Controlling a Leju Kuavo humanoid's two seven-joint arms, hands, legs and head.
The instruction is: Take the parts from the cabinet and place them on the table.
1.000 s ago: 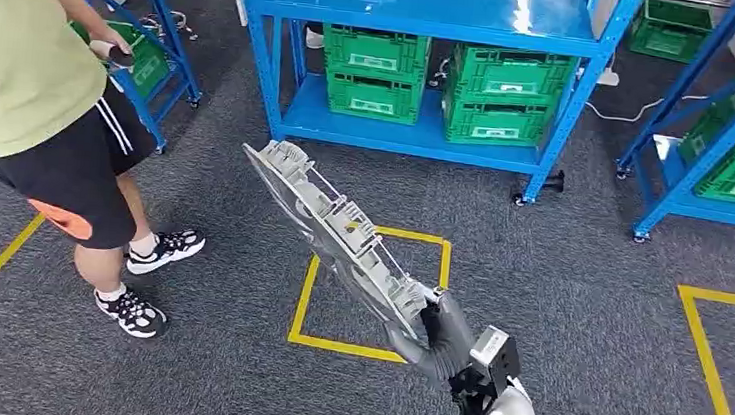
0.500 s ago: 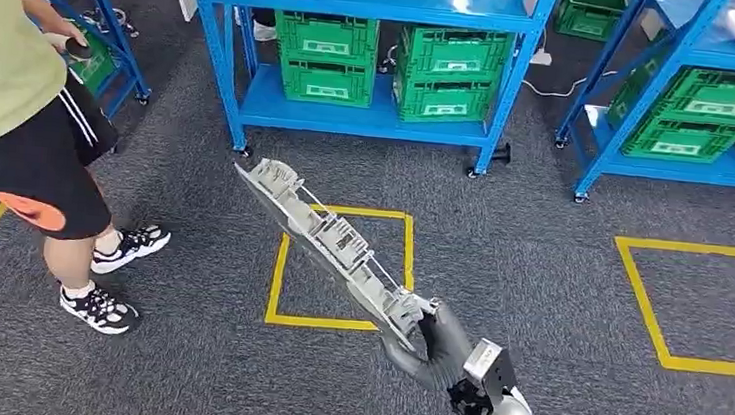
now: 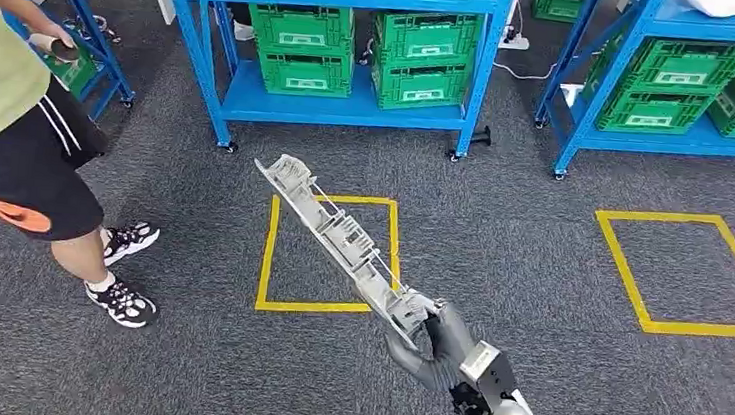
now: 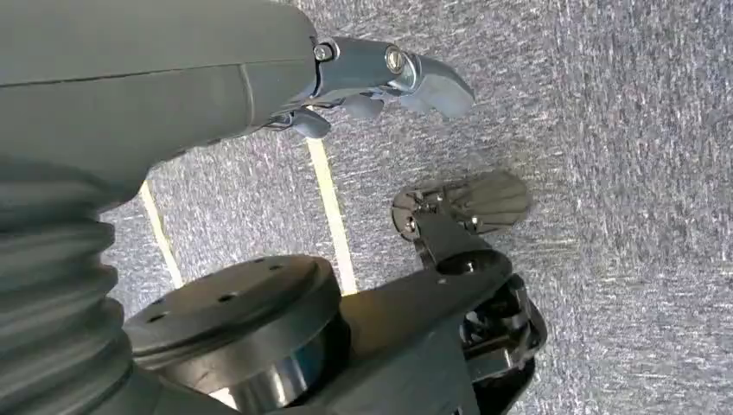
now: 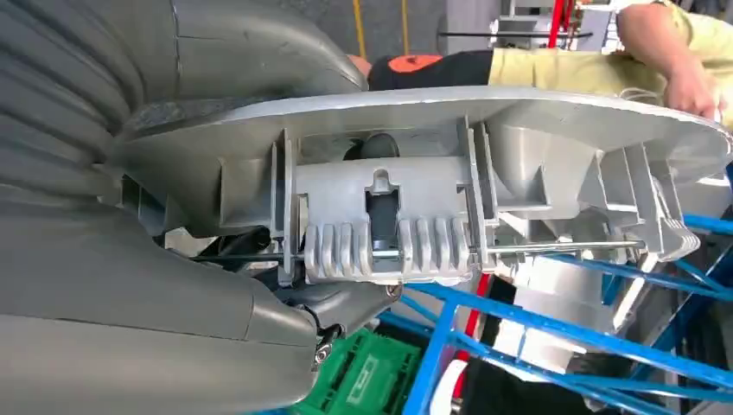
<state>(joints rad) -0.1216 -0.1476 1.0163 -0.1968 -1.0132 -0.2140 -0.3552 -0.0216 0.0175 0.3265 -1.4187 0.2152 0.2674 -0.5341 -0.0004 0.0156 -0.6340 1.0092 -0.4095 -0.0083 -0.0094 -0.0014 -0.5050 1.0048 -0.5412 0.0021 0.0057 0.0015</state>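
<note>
One person (image 3: 11, 106) stands at the far left of the head view in a yellow-green shirt and black shorts, feet on the grey carpet (image 3: 535, 313), one hand near a blue rack (image 3: 82, 37) at the left edge. Further right, a blue shelving unit (image 3: 332, 54) holds green crates (image 3: 362, 51) on its lower shelf, with something white on its top shelf. In front of it, a yellow taped square (image 3: 266, 259) marks the floor, and the long grey cast part (image 3: 340, 240) hangs above that square, angled from its free end near the shelving down to the right hand (image 3: 432, 339), which grips its lower end with fingers wrapped around the edge. In the right wrist view the part (image 5: 415, 190) shows its ribbed underside and a thin rod along it, with the thumb and fingers of the hand (image 5: 173, 259) clamped on either side of the plate. Right of the part, a second blue shelving unit (image 3: 656, 72) carries more green crates (image 3: 690, 85), and a second yellow square (image 3: 684, 270) lies on the carpet before it. The left hand (image 4: 372, 78) hangs over the carpet holding nothing, its fingers (image 4: 432, 82) loosely curved and apart.
</note>
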